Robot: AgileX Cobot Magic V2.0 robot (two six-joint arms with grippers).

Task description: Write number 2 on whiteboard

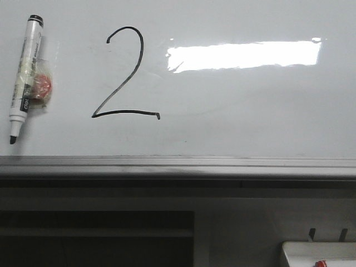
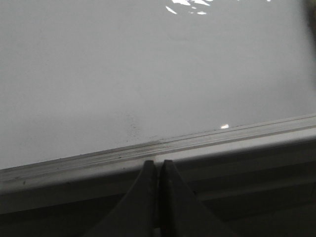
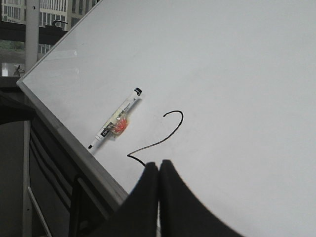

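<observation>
A black hand-drawn number 2 (image 1: 125, 75) stands on the glossy whiteboard (image 1: 250, 111); it also shows in the right wrist view (image 3: 165, 133), its base partly hidden by my fingers. A white marker (image 1: 25, 75) with a black cap and a red piece on its side lies on the board left of the 2, uncapped tip down; it also shows in the right wrist view (image 3: 116, 118). My left gripper (image 2: 158, 165) is shut and empty at the board's grey edge strip (image 2: 197, 140). My right gripper (image 3: 159, 165) is shut and empty over the board. Neither gripper shows in the front view.
A bright rectangular glare (image 1: 245, 55) lies right of the 2. The grey metal edge strip (image 1: 178, 164) runs along the board's near side. A small white tray (image 1: 317, 256) with a red item sits below at the right.
</observation>
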